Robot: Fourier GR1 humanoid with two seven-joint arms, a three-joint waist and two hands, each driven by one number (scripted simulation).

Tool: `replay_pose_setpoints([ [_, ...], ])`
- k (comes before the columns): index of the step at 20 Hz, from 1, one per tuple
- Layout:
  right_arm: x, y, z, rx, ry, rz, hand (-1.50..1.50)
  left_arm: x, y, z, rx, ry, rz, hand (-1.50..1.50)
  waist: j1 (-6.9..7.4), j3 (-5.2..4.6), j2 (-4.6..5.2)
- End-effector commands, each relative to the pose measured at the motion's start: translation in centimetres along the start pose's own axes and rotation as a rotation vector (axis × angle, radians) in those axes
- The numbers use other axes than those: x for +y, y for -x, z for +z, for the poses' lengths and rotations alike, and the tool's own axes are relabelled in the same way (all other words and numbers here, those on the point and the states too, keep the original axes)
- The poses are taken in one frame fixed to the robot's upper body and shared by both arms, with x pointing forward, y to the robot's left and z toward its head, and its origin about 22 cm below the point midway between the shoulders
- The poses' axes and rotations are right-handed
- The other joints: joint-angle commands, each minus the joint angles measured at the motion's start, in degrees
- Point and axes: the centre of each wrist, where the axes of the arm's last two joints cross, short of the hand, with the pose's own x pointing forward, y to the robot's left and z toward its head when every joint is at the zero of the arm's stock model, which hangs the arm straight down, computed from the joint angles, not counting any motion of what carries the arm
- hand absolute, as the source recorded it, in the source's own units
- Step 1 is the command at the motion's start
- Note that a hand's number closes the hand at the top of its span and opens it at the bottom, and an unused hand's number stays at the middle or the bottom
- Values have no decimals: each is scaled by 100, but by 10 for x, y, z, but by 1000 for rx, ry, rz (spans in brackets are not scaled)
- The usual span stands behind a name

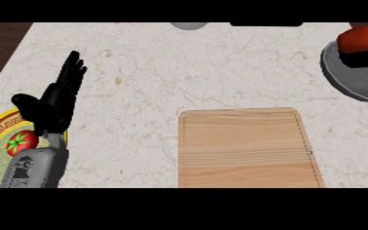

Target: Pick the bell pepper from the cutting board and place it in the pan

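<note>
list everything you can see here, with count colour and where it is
counter: 1, pale marble, fills the view
cutting board: 1, light wood, lower centre-right, nothing on it
pan: 1, grey, right edge, cut off
bell pepper: 1, red, held by the right hand above the pan at the upper right
plate: 1, yellow rim, lower left edge, mostly hidden
tomato: 1, red with green top, on the plate
round object: 1, grey, top edge, cut off
dark object: 1, black, top edge, cut off
left robot hand: 1, black on a grey forearm, at left, fingers straight, pointing up
right robot hand: 1, black, at the right edge under the bell pepper, partly in view
</note>
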Motion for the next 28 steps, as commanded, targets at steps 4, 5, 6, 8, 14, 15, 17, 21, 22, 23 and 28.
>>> replay_pose_setpoints([
  [4, -11, 77, -34, 56, 83, 182, 150, -1, -14, -16, -35, 25, 4, 0, 166, 12, 81],
  [5, -17, 94, -34, 54, 94, 206, 150, -9, -11, -7, -27, 38, 6, 0, 181, 15, 76],
  [6, -8, 101, -31, 59, 125, 197, 150, -5, -3, -13, -34, 38, 21, 0, 168, 14, 98],
  [8, -16, 107, -40, 75, 97, 187, 150, -21, 1, -4, -15, 53, 9, 0, 226, 19, 90],
  [14, -20, 142, -33, 110, 115, 178, 150, -10, -15, -15, -39, 50, 1, 0, 365, 46, 174],
  [15, -9, 146, -28, 106, 95, 168, 150, -12, -3, -6, -30, 65, 15, 0, 367, 40, 155],
  [17, -10, 152, -27, 169, 57, 19, 150, -16, -13, -10, -37, 52, 13, 0, 324, 50, 138],
  [21, 6, 155, -20, 241, -178, -106, -150, -23, -13, -16, -37, 59, 15, 0, 342, 57, 185],
  [22, 11, 157, -17, 251, -195, -134, -150, -17, -1, -9, -33, 62, 15, 0, 390, 54, 200],
  [23, -2, 157, -23, 248, -186, -165, -150, -18, -12, -8, -37, 73, 29, 0, 408, 55, 145],
  [28, -1, 178, -10, 167, -149, -164, -150, -11, -8, -13, -34, 51, 16, 0, 291, 49, 149],
])
